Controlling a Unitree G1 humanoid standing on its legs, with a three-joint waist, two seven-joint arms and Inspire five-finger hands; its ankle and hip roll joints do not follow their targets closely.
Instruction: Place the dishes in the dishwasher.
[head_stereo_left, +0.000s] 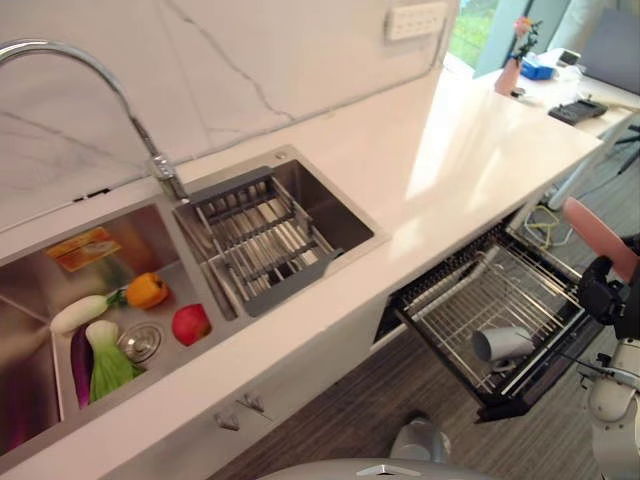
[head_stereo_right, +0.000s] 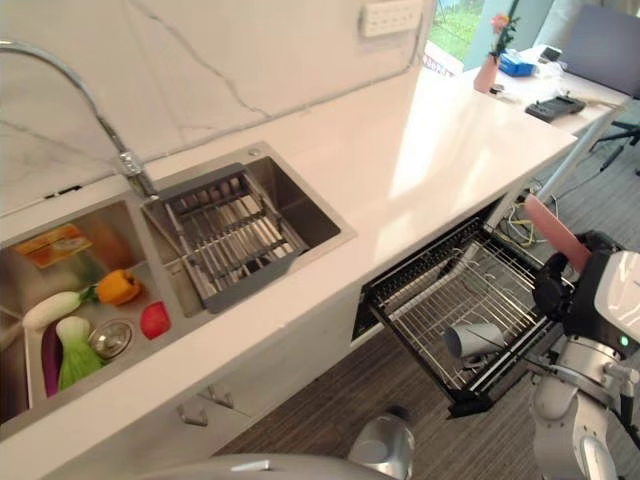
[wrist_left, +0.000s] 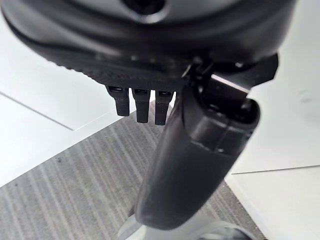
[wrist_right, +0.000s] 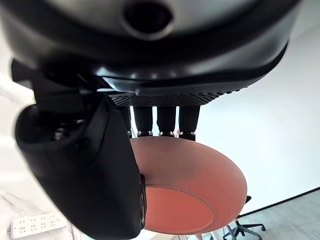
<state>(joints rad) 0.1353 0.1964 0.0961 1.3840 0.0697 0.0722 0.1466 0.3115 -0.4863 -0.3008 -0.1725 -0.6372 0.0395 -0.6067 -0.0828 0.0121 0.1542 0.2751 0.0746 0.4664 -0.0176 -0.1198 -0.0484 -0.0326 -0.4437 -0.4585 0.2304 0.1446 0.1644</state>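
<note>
The right hand (head_stereo_right: 562, 290) is gripping a pink plate (wrist_right: 192, 192), thumb clamped over the rim on one side and fingers (wrist_right: 165, 120) curling behind the other. From the head views the plate (head_stereo_left: 600, 238) is standing on edge and tilting, poking up out of the hand above the far right corner of the pulled-out dishwasher rack (head_stereo_left: 505, 300); most of its disc is hiding behind the hand, so only a slanted pink strip is showing there. Whether it is touching the rack wires I cannot tell.

A grey cup (head_stereo_left: 503, 344) is lying on its side in the rack, near the front rail, apart from the plate.

The left hand (wrist_left: 195, 165) is hanging loose over the striped grey floor (wrist_left: 65, 195), fingers (wrist_left: 141, 104) hanging relaxed and the thumb stretching forward, holding nothing.

The rack is sliding out from under a long white countertop (head_stereo_left: 450, 150). To the robot's left a steel sink (head_stereo_left: 330, 215) is holding a grey wire drainer basket (head_stereo_left: 255, 240), and the neighbouring basin is cradling an orange pepper (head_stereo_left: 147, 290), a red fruit (head_stereo_left: 190, 323), a white radish (head_stereo_left: 80, 312), a purple aubergine (head_stereo_left: 80, 365) and a leafy green (head_stereo_left: 108, 365). A curved tap (head_stereo_left: 100, 85) is arching over it against the marble wall (head_stereo_left: 250, 60). At the far end a desk is carrying a pink vase (head_stereo_left: 510, 70) and a keyboard (head_stereo_left: 577, 109), both too small to read clearly
</note>
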